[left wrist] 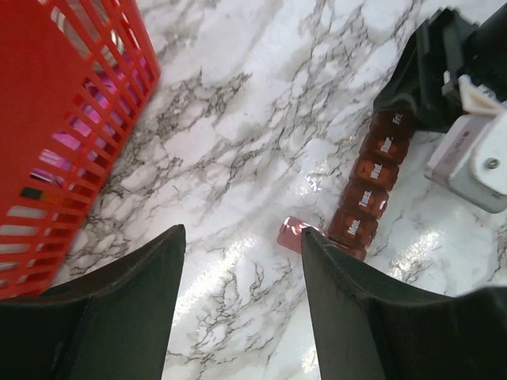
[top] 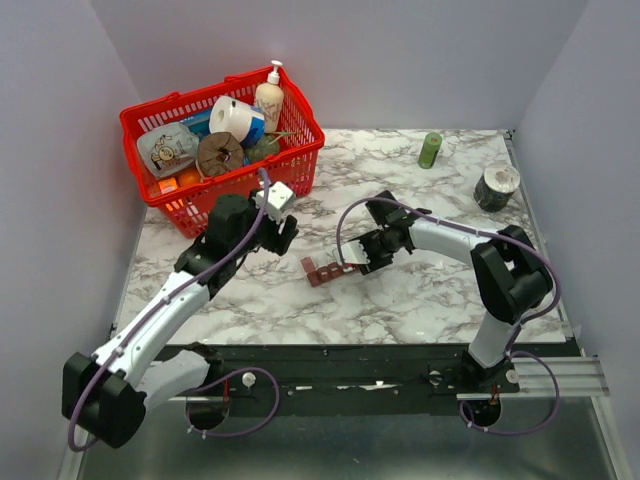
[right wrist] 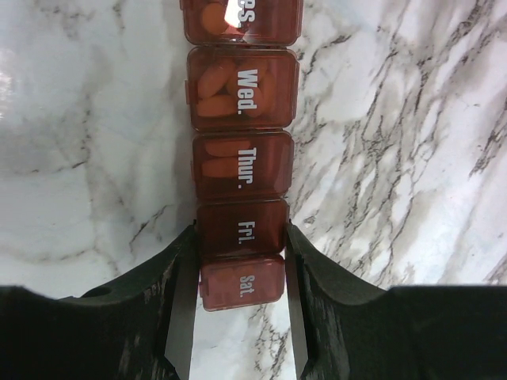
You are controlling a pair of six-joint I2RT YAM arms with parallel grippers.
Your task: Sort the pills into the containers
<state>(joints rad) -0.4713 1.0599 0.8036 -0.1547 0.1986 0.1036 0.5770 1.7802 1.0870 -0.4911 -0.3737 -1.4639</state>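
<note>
Right gripper clamped on containers strip at Fri.–Sat. end. Left gripper jaws apart, holding nothing; strip lies ahead, to its right, on table.

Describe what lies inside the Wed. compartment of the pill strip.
On the pill strip, the Wed. compartment shows several orange oblong pills through its closed, tinted lid. Their count is unclear: they overlap, and the printed label covers some.

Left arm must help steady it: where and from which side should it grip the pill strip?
I'd pinch the pill strip across its narrow width at the Mon. end, from above: it lies flat, those long sides are free, and the right tool clamps the Fri./Sat. end.
</note>
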